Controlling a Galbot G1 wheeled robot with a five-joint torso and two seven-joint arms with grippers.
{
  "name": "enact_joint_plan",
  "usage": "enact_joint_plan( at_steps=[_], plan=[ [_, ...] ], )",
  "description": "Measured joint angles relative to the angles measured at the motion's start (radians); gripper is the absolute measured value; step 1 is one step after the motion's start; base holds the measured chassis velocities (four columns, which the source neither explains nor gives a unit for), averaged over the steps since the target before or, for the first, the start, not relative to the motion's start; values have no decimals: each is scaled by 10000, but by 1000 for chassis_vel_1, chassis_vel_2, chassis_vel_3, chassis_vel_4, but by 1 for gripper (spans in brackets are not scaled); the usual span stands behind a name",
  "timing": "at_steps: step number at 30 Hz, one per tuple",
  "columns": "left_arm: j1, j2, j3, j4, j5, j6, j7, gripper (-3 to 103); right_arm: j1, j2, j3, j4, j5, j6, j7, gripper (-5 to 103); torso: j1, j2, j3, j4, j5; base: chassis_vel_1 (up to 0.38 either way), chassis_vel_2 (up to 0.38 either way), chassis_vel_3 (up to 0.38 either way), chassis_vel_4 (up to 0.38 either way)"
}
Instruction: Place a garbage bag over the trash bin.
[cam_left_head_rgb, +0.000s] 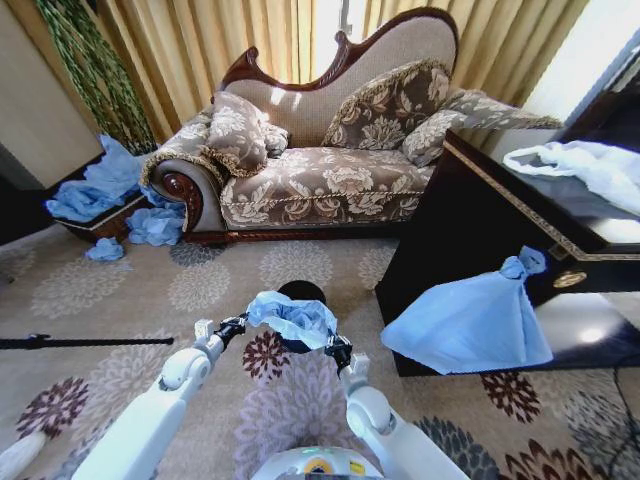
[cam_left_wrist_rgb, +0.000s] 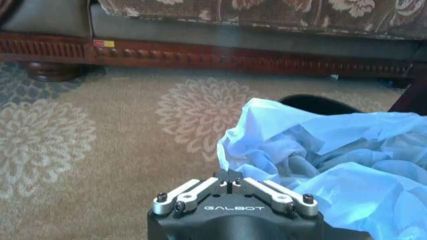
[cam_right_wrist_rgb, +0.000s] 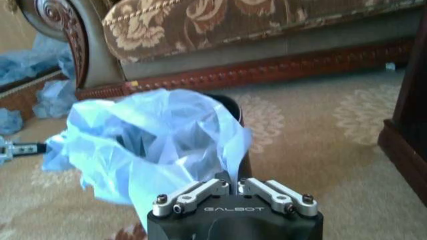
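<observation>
Garbage bag (cam_left_head_rgb: 292, 318), light blue and wrinkled, hangs stretched between the two grippers above the patterned carpet (cam_left_head_rgb: 120, 300), in front of the floral sofa (cam_left_head_rgb: 320, 180). The left gripper (cam_left_head_rgb: 232, 327) holds the bag's left edge, its jaws closed on the plastic; in the left wrist view the jaws (cam_left_wrist_rgb: 229, 176) pinch a fold while the rest of the film (cam_left_wrist_rgb: 320, 155) billows beyond them. The right gripper (cam_left_head_rgb: 338, 350) has its jaws shut on the bag's right edge, and in the right wrist view the plastic (cam_right_wrist_rgb: 153, 140) rises straight from the closed jaws (cam_right_wrist_rgb: 233, 181). The trash bin (cam_left_head_rgb: 302, 292) stands on the carpet just behind and below the bag, with its black rim peeking out past the plastic (cam_right_wrist_rgb: 230, 107). The bag's mouth is held spread over the bin's near side, covering part of the opening.
</observation>
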Motion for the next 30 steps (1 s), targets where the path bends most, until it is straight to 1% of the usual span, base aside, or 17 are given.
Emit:
enact_joint_plan(
  at_steps=[4, 9, 13, 18, 21, 26, 30],
  plan=[
    [-119, 26, 138, 310, 46, -57, 69, 0, 72, 263, -4, -608, -166, 63, -125, 0, 0, 0, 0, 0, 2, 0, 0, 0, 0],
    [-430, -15, 341, 780, 151, -91, 134, 0, 377, 412, 27, -1132, -259, 198, -192, 0, 0, 0, 0, 1, 1, 0, 0, 0, 0],
    [-1088, -157, 664, 1469, 321, -122, 236, 0, 648, 517, 82, -1706, -374, 369, -278, 0, 1, 0, 1, 0, 0, 0, 0, 0, 0],
    [-1545, -313, 854, 1881, 443, -123, 338, 0, 783, 543, 121, -1987, -438, 482, -330, 0, 1, -1, 1, 0, -1, 0, 0, 0, 0],
    [-1921, -518, 965, 2278, 572, -171, 402, 0, 949, 587, 224, -2317, -509, 629, -463, 0, 1, -2, 1, 0, 1, 0, 0, 0, 0],
    [-2093, -712, 1027, 2600, 730, -286, 516, 0, 1101, 649, 308, -2685, -624, 829, -665, 0, 1, -2, 1, 0, 1, 0, 0, 0, 0],
    [-1984, -837, 1011, 2605, 866, -321, 615, 0, 1111, 657, 301, -2735, -848, 1002, -796, 0, 1, -2, 1, -1, 1, 0, 0, 0, 0]
  ],
)
